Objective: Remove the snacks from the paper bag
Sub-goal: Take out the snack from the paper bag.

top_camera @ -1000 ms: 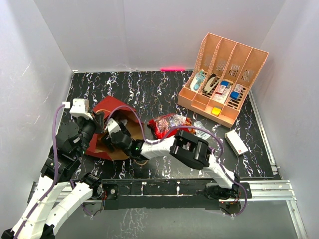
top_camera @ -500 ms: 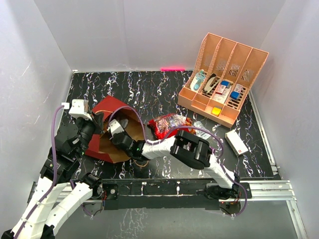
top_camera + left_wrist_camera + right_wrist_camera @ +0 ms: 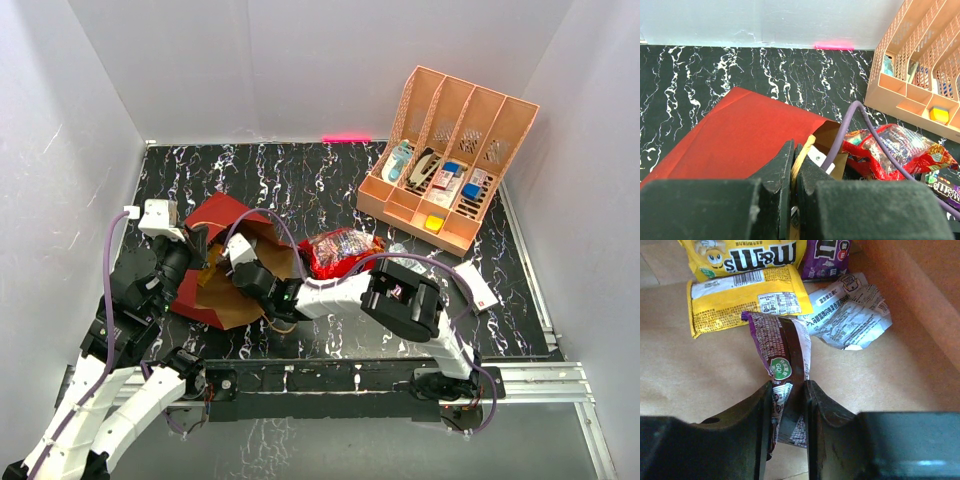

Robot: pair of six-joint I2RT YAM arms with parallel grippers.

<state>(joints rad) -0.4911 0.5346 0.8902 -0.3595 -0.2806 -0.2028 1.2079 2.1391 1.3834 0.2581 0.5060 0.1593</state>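
The paper bag lies on its side at the left, red outside, its brown mouth facing right. My left gripper is shut on the bag's tan cord handle at the upper rim of the mouth; it also shows in the top view. My right gripper reaches inside the bag and is shut on a small purple packet. Deeper in lie a yellow packet, a second yellow one, a purple bar and a silvery packet. The large red packet lies on the table outside the mouth.
The peach organizer stands at the back right. A flat white box lies right of my right arm. A dark candy bar lies beside the red packet. The purple cable crosses the bag's mouth.
My right arm has drawn back a little to the right, with its gripper still in the bag's mouth. The bag's mouth gapes slightly wider. The left gripper has kept its hold.
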